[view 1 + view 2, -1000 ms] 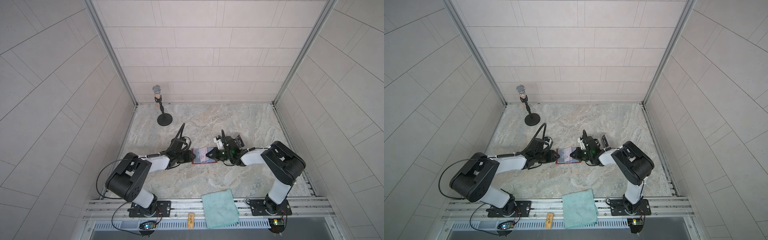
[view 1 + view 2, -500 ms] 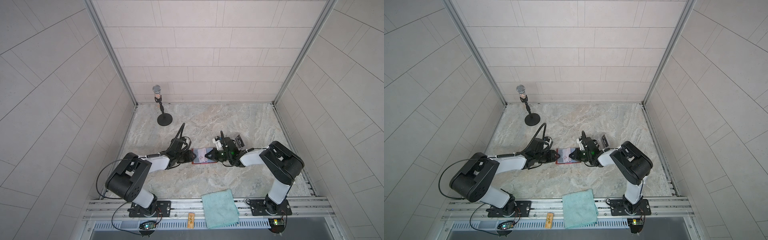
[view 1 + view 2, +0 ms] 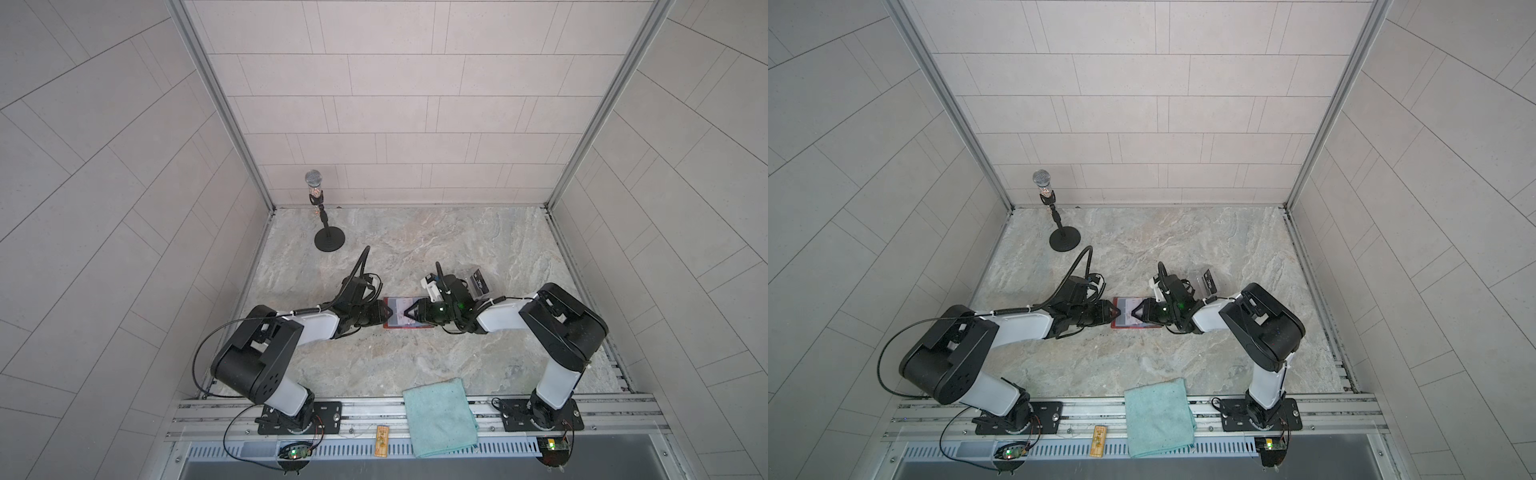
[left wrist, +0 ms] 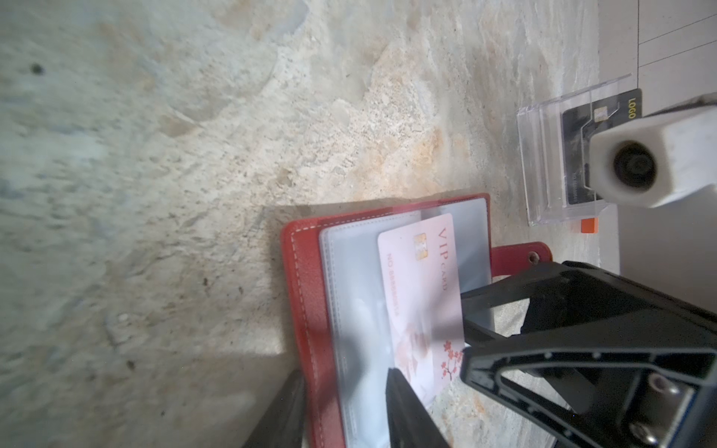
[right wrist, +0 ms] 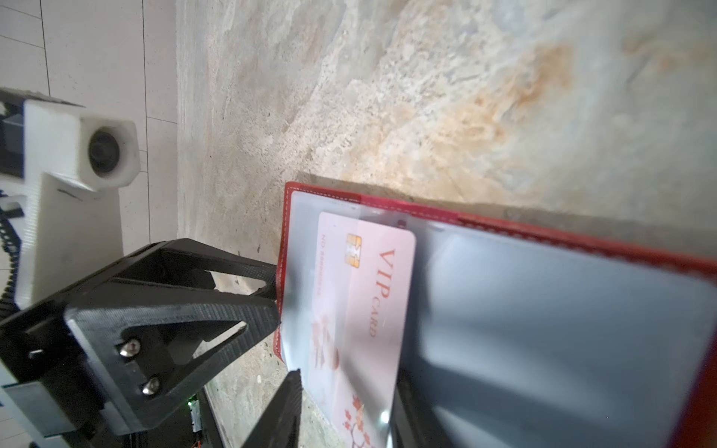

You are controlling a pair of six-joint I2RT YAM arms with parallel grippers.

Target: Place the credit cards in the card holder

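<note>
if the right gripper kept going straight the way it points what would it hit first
Likely the pink VIP card in a clear sleeve of the card holder: its end lies at the open jaws. Past it is the left gripper, though depth is unclear.
</note>
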